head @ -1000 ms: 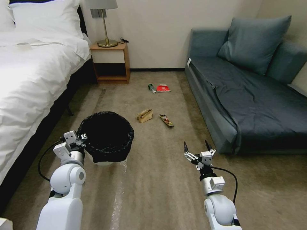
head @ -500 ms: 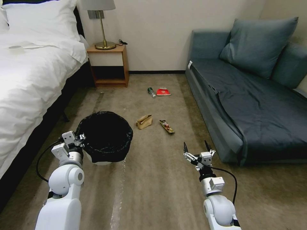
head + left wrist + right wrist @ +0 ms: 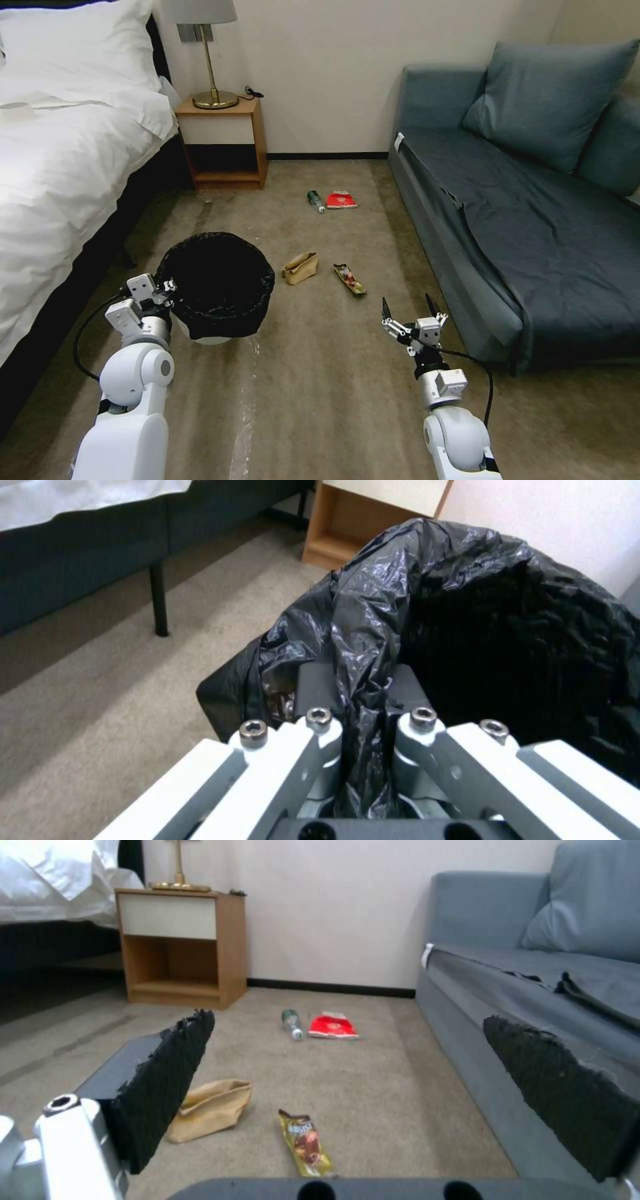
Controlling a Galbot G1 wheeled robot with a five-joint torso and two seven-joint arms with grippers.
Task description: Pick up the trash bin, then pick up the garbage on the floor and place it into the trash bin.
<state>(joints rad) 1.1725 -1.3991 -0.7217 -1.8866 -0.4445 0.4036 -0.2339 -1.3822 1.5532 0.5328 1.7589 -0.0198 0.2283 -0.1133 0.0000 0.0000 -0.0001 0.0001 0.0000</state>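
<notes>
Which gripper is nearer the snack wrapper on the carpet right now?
Right. The right gripper hangs open above the carpet just short of the snack wrapper, slightly toward the sofa. The left gripper is farther off, clamped on the trash bin rim.

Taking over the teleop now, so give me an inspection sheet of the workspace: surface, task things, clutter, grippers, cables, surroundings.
Surface: carpet floor, with a pale streak.
Task things: trash bin upright, black liner over its rim; paper bag, snack wrapper, green-labelled bottle and red packet lie on the floor ahead.
Clutter: nothing seen.
Grippers: left gripper shut on the bin's lined rim; right gripper open, holding nothing, above the floor.
Cables: black cable loops at each wrist.
Surroundings: bed left, nightstand with lamp, sofa right.
</notes>
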